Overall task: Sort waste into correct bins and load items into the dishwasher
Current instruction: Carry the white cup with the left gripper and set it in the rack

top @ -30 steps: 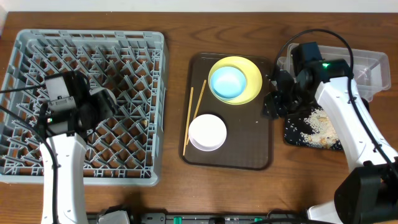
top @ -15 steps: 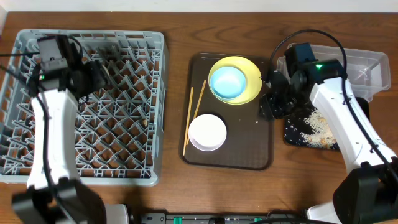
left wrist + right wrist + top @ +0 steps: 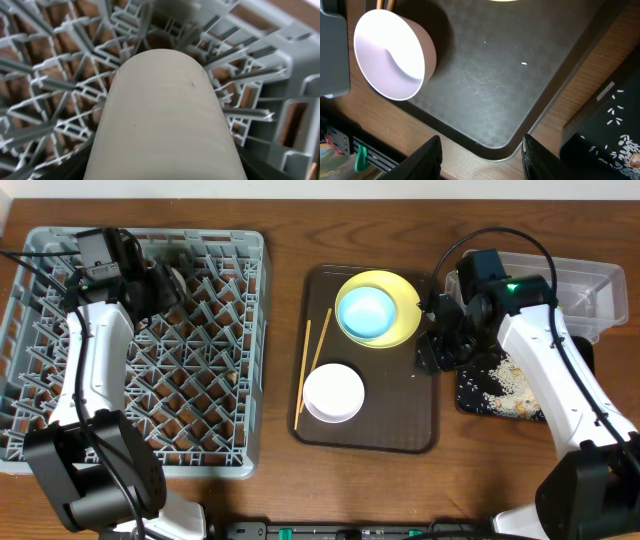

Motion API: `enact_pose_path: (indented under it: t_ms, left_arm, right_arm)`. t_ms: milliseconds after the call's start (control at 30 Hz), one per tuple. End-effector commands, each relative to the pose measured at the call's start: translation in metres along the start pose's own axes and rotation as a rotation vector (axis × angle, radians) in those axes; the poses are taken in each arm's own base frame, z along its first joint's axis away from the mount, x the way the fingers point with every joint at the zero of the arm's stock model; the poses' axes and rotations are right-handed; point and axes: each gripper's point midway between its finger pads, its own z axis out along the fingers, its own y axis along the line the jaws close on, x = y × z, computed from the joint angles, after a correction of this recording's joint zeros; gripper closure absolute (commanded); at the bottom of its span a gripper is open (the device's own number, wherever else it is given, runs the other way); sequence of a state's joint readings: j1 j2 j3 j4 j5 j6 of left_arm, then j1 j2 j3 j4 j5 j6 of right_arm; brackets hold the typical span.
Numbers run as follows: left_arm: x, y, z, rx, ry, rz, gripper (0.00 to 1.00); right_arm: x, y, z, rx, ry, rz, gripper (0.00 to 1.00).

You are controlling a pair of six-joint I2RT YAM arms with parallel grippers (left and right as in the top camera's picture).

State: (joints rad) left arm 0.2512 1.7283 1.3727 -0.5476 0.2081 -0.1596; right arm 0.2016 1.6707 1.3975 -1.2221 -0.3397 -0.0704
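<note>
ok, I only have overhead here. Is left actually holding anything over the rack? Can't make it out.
Observer: Yes. The left wrist view shows a beige cup gripped in the left gripper, with the rack grid just beyond it.
Operator: And right, open or shut?
Observer: Open. The right wrist view shows the right gripper with its fingers apart and nothing between them, above the near corner of the tray.
Operator: White bowl, anything overhead misses?
Observer: The bowl is white inside only. Its outer wall is pinkish-brown, and it looks empty.
</note>
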Motion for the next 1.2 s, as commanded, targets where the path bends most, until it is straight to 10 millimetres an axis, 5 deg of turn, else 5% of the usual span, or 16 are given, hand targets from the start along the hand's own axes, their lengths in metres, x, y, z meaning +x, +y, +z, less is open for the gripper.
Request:
enact_pose_path:
  t_ms: [0, 367, 633, 1033, 1167]
  left_arm:
    - [-0.007, -0.019, -0.003, 0.075, -0.012, 0.016, 0.94]
    - [-0.036, -0.028, -0.017, 0.047, -0.058, 0.013, 0.94]
    - [-0.030, -0.033, 0.014, 0.046, -0.015, 0.027, 0.94]
    - [-0.003, -0.008, 0.055, -0.060, 0.093, 0.014, 0.94]
    - [-0.003, -0.006, 0.055, -0.071, 0.093, 0.014, 0.44]
  right_arm:
    - [0.000, 0.005, 0.001, -0.002, 0.004, -0.028, 0.51]
    - [0.000, 0.005, 0.001, -0.003, 0.005, -0.020, 0.51]
    - [0.000, 0.005, 0.001, -0.003, 0.006, -0.019, 0.51]
    - [0.001, 0.005, 0.001, -0.003, 0.009, -0.018, 0.51]
    - [0.001, 0.005, 0.001, -0.003, 0.009, -0.018, 0.51]
